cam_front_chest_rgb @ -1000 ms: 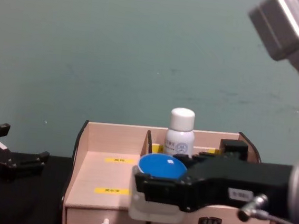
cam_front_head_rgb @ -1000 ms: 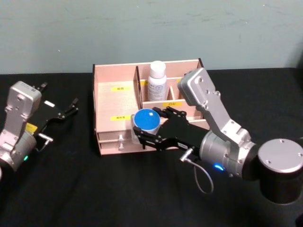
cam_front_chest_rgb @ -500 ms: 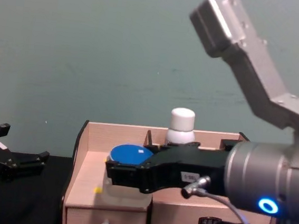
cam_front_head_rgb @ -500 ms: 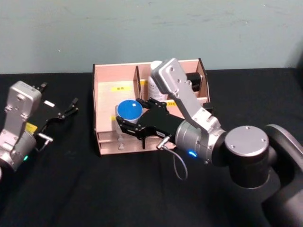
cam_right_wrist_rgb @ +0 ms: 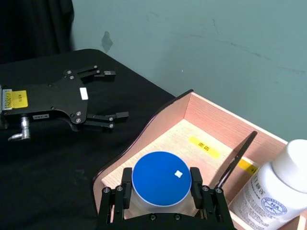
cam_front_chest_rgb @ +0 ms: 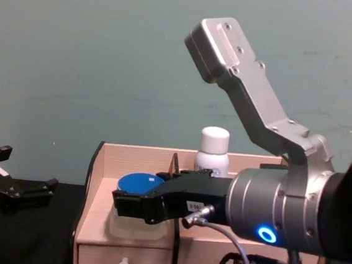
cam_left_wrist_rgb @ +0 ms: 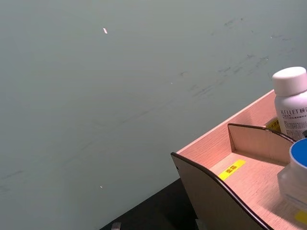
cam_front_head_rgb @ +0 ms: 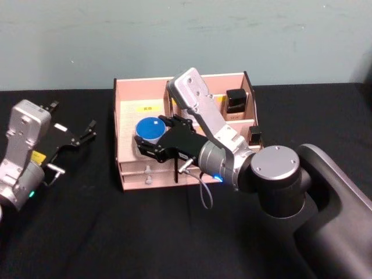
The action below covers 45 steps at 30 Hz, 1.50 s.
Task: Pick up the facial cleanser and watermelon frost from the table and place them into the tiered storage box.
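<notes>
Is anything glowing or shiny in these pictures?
Chest view: a blue ring light glows on the right arm. Head view: a small green light glows on the left arm. Right wrist view: a white glint sits on the blue-lidded jar gripped by the right tool.

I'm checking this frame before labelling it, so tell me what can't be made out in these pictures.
- Head view: the white bottle in the tiered storage box is hidden by the right arm.
- Chest view: whether the blue-lidded jar, held by the right gripper, touches the box floor; the angle leaves it unclear.
- Yellow labels: print too small.
- White bottle, left wrist view: cut off by the edge.
</notes>
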{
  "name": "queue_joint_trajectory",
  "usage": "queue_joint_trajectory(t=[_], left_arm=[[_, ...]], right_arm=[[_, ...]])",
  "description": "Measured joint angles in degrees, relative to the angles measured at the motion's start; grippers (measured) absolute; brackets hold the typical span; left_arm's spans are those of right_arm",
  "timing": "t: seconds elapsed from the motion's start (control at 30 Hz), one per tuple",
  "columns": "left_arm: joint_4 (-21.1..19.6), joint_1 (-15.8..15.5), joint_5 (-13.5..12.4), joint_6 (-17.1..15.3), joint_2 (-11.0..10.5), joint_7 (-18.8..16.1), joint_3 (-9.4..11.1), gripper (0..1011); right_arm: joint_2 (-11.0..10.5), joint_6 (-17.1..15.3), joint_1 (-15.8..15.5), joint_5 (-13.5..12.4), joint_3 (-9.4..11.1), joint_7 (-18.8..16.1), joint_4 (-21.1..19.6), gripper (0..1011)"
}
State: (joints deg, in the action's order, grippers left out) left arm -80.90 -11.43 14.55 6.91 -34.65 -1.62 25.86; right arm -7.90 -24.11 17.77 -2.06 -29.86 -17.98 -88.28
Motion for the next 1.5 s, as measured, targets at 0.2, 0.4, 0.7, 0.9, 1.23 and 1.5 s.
queue_joint_trajectory(t=[0.2,0.4,0.7,0.9,1.23,1.5], left_arm=[[0.0,0.0,0.0,0.0,0.0,0.0,0.0,1001],[0.0,0.0,0.0,0.0,0.0,0.0,0.0,1001],[0.0,0.0,0.0,0.0,0.0,0.0,0.0,1001],[0.0,0.0,0.0,0.0,0.0,0.0,0.0,1001],[0.0,0.0,0.0,0.0,0.0,0.0,0.0,1001],[0.0,0.0,0.0,0.0,0.0,0.0,0.0,1001]], right_arm=[[0.9,0.3,0.6,0.5,0.4,0.0,1.3,729],[1.4,0.3,1.0,0.8,1.1,-0.2,1.8,728],[1.8,0.5,1.1,0.9,1.5,-0.4,2.0,729],[2.1,0.8,1.3,1.1,1.6,-0.6,2.5,728],[2.7,1.4,2.0,1.6,1.6,-0.4,4.4,728],[2.8,1.4,2.1,1.7,1.5,-0.4,4.6,729]])
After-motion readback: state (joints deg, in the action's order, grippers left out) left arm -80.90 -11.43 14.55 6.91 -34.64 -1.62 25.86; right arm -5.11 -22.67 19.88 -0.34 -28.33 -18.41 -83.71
